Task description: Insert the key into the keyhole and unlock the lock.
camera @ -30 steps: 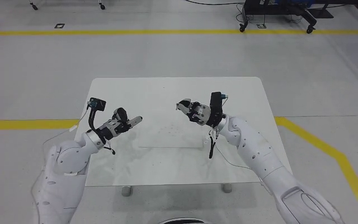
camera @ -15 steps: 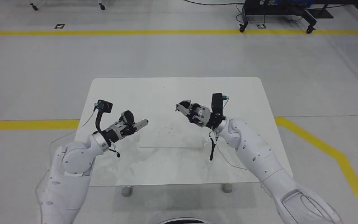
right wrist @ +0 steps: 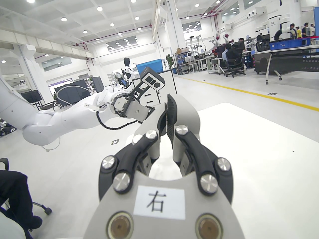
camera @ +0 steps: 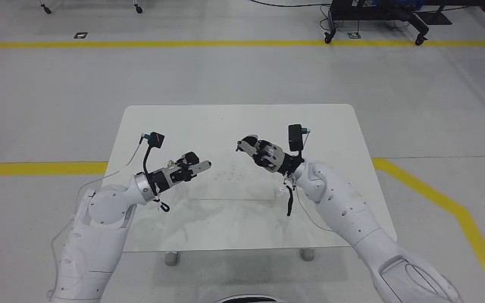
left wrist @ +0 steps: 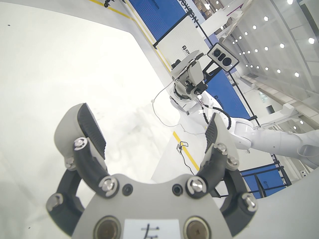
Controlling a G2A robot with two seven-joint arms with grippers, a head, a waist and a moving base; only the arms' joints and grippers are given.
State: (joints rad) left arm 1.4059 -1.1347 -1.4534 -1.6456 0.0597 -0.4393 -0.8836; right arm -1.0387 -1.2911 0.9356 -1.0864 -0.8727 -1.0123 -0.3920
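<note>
White table [camera: 326, 121] lies under both arms. Each gripper hangs above it, the two well apart and pointing toward one another across the middle. Your left gripper [left wrist: 149, 115] stands wide open, its ribbed pads [left wrist: 90, 125] bare with nothing between them. Your right gripper [right wrist: 167, 110] has its pads pressed together; if anything thin sits between them, you cannot make it out. Where the key and the lock lie you cannot tell from these views, so find them before you commit either arm. Expect the key to be light, stiff, flat metal, and likely slick against the pads. Pinch it by its broad head, flat faces against the pads, leaving the whole blade free and in line with the fingers. The lock should be heavier and hard. Clamp its body across the sides with the keyhole facing the other arm, firmly enough that it won't twist as you turn.
</note>
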